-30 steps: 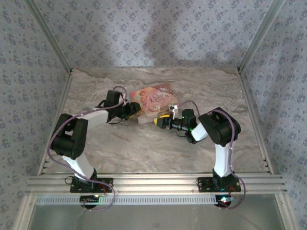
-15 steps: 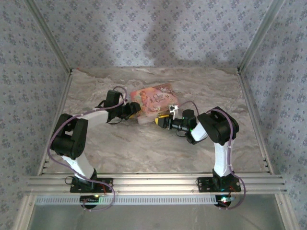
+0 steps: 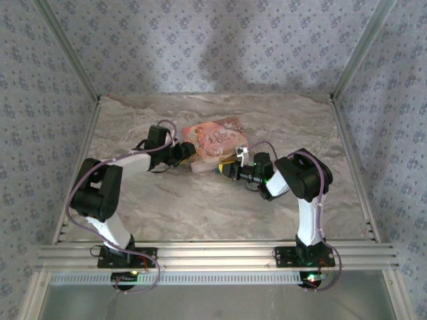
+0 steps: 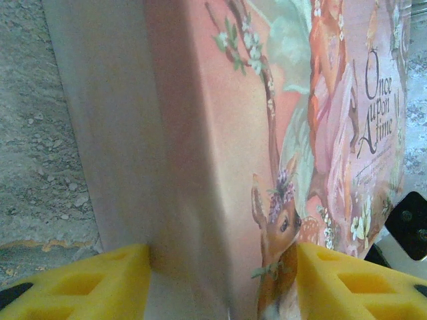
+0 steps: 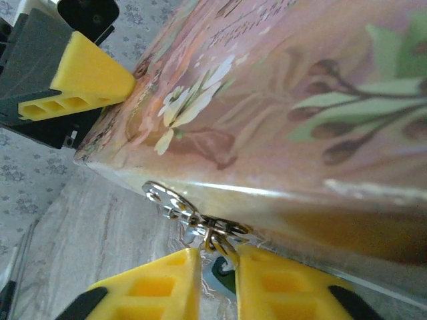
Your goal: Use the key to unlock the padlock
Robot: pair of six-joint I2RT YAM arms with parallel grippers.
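The flat pink picture-printed box (image 3: pixel 215 138) lies on the marble table. My left gripper (image 3: pixel 189 154) is shut on its near left corner; in the left wrist view both yellow fingers (image 4: pixel 87 280) press against the box (image 4: pixel 200 133). My right gripper (image 3: pixel 227 166) is at the box's front edge. In the right wrist view the gripper (image 5: pixel 217 257) has its pads drawn close around a tiny dark blue-green padlock (image 5: pixel 225 277) and its wire loop. A silvery metal clasp is fixed to the box's side (image 5: pixel 280 100).
The marble table (image 3: pixel 200 207) has aluminium rails on the left, right and near edges, and patterned walls stand behind. The left gripper's yellow finger (image 5: pixel 87 80) shows at the box's far corner in the right wrist view.
The right gripper's jaws have closed in from wide to narrow around the small lock at the box's front edge. The left arm and the box have stayed still.
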